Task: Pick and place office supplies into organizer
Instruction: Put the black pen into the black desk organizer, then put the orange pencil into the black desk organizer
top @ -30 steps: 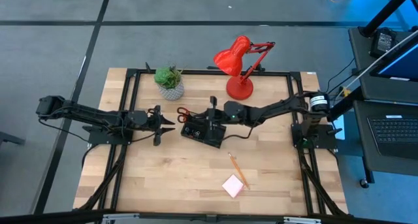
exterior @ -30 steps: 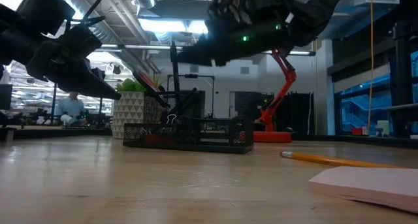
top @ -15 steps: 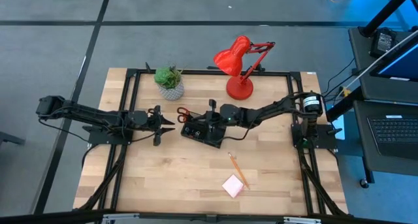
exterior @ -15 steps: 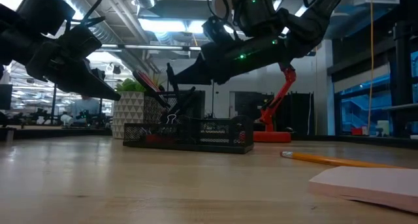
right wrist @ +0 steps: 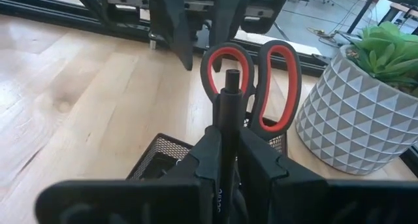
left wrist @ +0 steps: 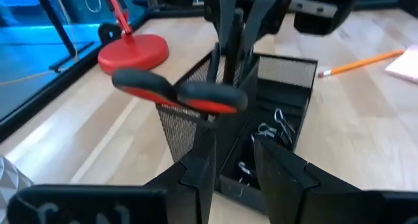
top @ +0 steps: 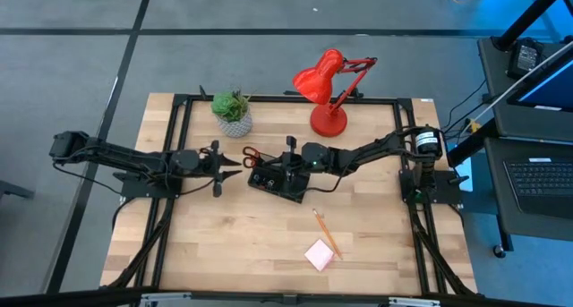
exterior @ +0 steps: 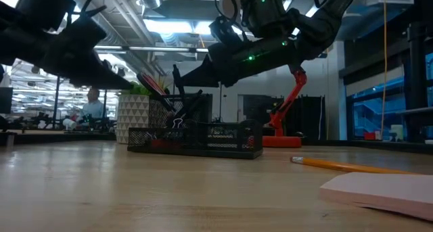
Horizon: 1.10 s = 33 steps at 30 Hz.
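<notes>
Above the organizer (top: 278, 181), the right gripper (right wrist: 225, 160) was clamped on a black pen (right wrist: 226, 129) held upright over the tall compartment, just beside the red-handled scissors (right wrist: 261, 80) standing in it. Just beside the organizer's same end, the left gripper (left wrist: 234, 160) hovered with fingers parted and empty. Black clips (left wrist: 269, 129) lay in a low section. Nearer the table's front edge lay the orange pencil (top: 324, 233) and pink sticky-note pad (top: 320, 254).

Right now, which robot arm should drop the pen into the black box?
The right one, probably. The right gripper has its jaws shut on the black pen, directly over the organizer beside the scissors. The left gripper waits beside it, jaws open and empty.
</notes>
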Available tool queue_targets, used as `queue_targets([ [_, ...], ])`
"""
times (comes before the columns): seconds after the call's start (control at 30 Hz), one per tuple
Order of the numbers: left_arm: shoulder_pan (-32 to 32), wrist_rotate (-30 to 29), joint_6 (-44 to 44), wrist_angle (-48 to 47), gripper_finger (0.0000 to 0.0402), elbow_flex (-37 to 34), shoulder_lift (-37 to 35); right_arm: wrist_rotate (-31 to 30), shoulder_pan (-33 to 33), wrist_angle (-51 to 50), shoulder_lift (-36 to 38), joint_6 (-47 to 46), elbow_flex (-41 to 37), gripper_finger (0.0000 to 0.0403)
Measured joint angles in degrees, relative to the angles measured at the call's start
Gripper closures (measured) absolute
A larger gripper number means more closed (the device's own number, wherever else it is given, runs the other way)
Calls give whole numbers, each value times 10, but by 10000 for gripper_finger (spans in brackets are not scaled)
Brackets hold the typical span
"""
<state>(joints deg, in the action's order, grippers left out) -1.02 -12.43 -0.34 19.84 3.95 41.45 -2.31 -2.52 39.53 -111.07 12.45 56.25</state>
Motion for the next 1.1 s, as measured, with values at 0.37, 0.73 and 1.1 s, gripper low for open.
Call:
queue_targets([
  [0.37, 0, -1, 11, 10, 302, 0, 0, 0, 0, 0, 0, 0, 0, 342],
  [0.73, 0, -1, 11, 10, 302, 0, 0, 0, 0, 1, 0, -2, 0, 270],
  [1.1, 0, -1, 11, 9, 302, 0, 0, -1, 34, -48, 73, -2, 0, 263],
])
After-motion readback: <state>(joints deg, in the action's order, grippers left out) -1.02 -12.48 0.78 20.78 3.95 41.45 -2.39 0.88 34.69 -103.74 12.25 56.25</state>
